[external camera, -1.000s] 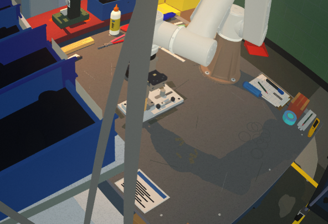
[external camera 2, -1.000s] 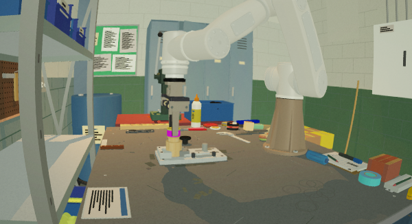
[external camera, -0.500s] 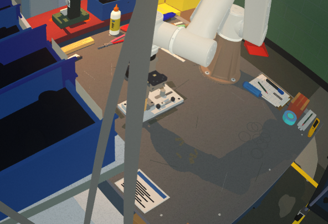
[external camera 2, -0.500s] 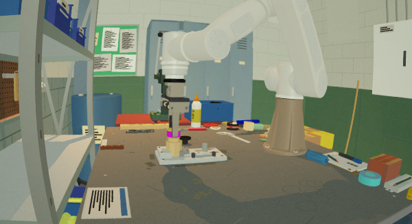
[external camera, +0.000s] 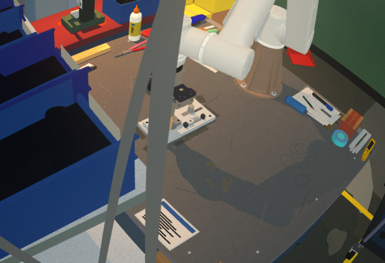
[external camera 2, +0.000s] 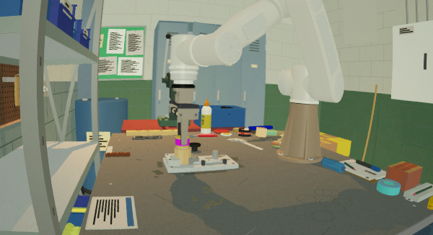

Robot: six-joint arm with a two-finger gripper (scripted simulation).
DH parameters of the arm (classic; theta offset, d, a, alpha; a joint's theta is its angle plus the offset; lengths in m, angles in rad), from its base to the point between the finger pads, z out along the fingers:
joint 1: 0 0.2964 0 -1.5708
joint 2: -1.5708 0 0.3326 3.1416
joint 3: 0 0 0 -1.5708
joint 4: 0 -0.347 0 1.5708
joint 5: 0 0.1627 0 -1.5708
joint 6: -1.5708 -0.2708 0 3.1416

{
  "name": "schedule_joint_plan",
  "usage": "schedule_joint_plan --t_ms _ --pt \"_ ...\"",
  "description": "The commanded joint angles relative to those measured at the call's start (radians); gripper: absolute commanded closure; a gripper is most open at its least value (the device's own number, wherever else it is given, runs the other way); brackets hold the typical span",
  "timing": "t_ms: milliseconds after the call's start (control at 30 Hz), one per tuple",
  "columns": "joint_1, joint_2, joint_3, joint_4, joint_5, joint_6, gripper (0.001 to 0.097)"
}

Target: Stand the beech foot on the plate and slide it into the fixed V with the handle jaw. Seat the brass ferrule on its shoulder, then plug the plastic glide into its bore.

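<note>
My gripper (external camera 2: 183,140) hangs straight down over the left end of the pale fixture plate (external camera 2: 200,163), directly above the beech foot (external camera 2: 182,154). The foot stands upright on the plate with no band around its top. A magenta ferrule sits between my fingers, just above the foot's top. The black-knobbed handle jaw (external camera 2: 195,146) stands right behind the foot, and small black knobs dot the plate's right half. In the side camera a grey shelf post hides most of the foot and my fingertips (external camera: 175,117). My gripper is closed and holds the magenta ferrule.
A grey shelf post (external camera: 159,104) and blue bins (external camera: 48,136) crowd the table's left side. The arm's brown base (external camera 2: 301,135) stands right of the plate. A glue bottle (external camera 2: 206,117), pliers and boxes lie behind; a screwdriver (external camera 2: 333,164), tape roll (external camera 2: 388,186) and clipboard sit far right.
</note>
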Motion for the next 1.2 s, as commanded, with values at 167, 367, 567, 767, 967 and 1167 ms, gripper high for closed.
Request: schedule_joint_plan --t_ms 167,367,567,767,967,1167 --pt "0.0 0.003 -0.001 0.0 0.006 0.0 0.0941" --pt "0.0 0.007 -0.002 0.0 0.011 0.0 0.0941" --pt "0.0 0.012 -0.003 0.0 0.017 0.0 0.0941" --pt "0.0 0.013 -0.004 0.0 0.018 0.0 0.0856" --pt "0.0 0.013 -0.004 0.0 0.019 0.0 0.0736" --pt "0.0 0.013 -0.004 0.0 0.019 0.0 0.0616"
